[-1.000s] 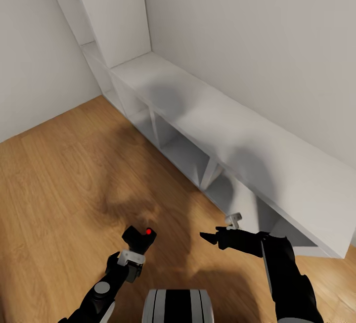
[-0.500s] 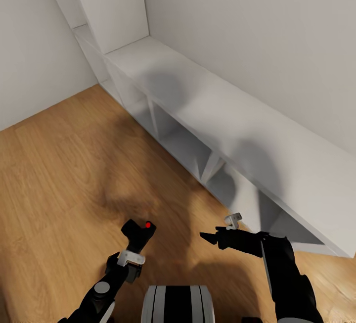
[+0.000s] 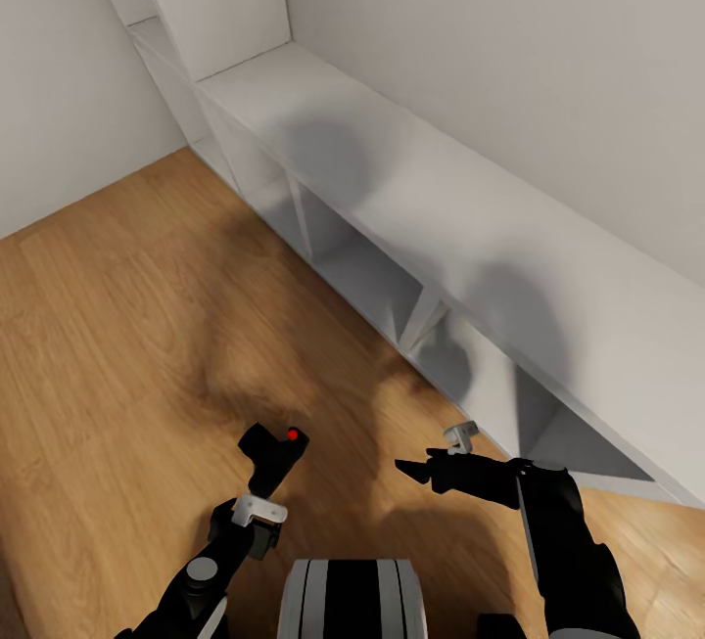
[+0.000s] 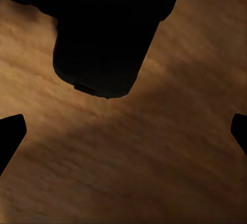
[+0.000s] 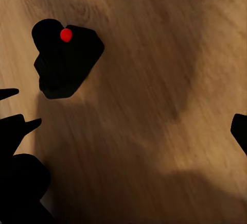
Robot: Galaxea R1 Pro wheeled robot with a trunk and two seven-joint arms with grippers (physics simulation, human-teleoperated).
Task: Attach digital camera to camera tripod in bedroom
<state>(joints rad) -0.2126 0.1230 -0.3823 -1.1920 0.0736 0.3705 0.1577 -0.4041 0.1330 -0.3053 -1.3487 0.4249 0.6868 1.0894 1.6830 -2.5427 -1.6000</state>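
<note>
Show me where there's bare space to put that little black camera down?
The long white shelf top along the wall and the wood plank floor left of it are bare. It is crowded low down, around the black camera and the two grippers.

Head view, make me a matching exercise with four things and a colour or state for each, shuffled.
Things:
1. small black boxy digital camera
2. left hand
3. right hand
4. long low cube shelving

States:
A. white, against the wall
B. holds nothing, above the wood plank floor
C. red dot on top
D. closed on the camera

Pairs: 1-C, 2-D, 3-B, 4-A
</note>
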